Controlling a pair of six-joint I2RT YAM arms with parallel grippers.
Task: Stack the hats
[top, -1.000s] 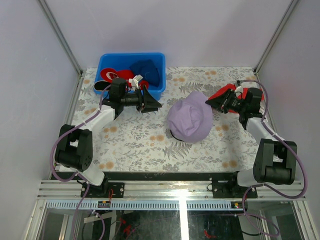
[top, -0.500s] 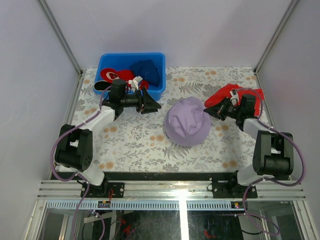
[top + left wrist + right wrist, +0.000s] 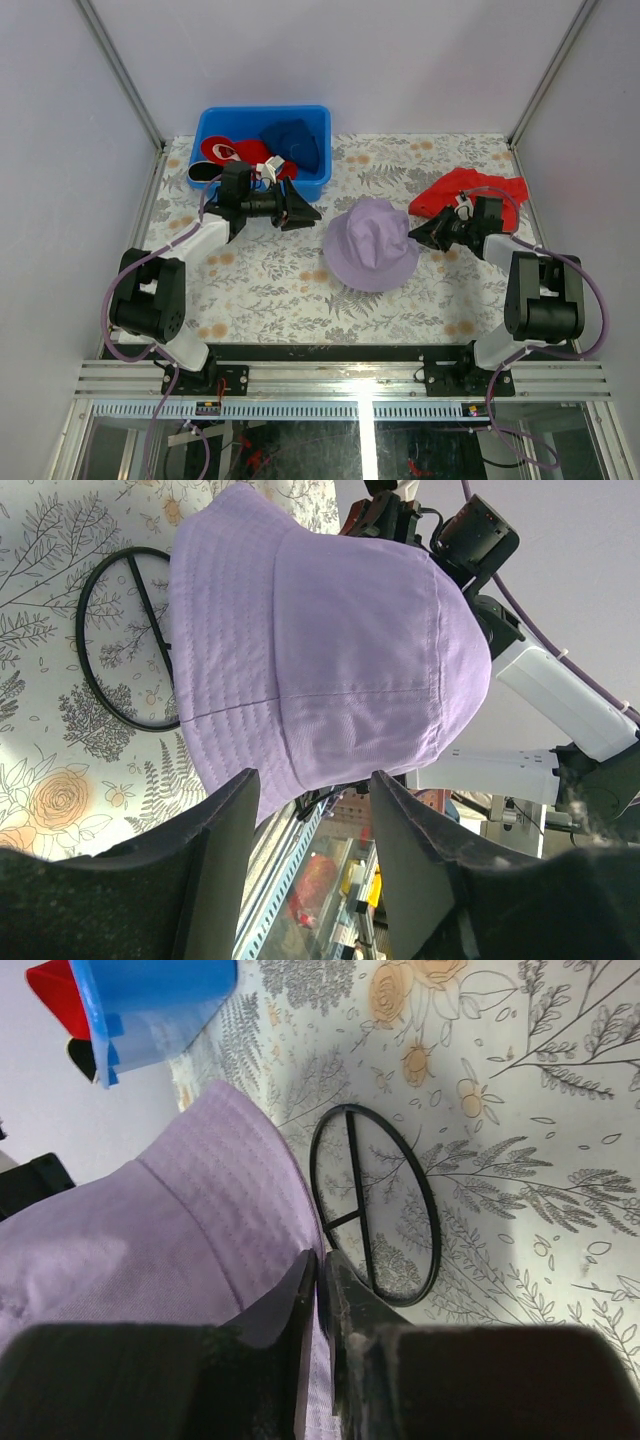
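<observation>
Lavender hat [image 3: 370, 255] raised above mid-table, over black wire stand [image 3: 358, 1210]; stack barely starting. Right gripper [image 3: 428, 232] pinching its brim. Red hat [image 3: 468, 187] lying just behind; navy hat [image 3: 293, 142] sitting in blue bin [image 3: 318, 120]. Left gripper [image 3: 305, 214] hovering spread, empty.

Robot lab test cell. Plain panel walls [image 3: 340, 60], aluminium frame posts [image 3: 120, 70], floral-covered worktop [image 3: 270, 290]; left arm [image 3: 195, 240], right arm [image 3: 530, 290] bolted to slotted rail [image 3: 340, 378] at near edge; exposed cabling [image 3: 150, 440].

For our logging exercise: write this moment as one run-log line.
left gripper open, empty | right gripper shut at lavender hat | red hat on table
</observation>
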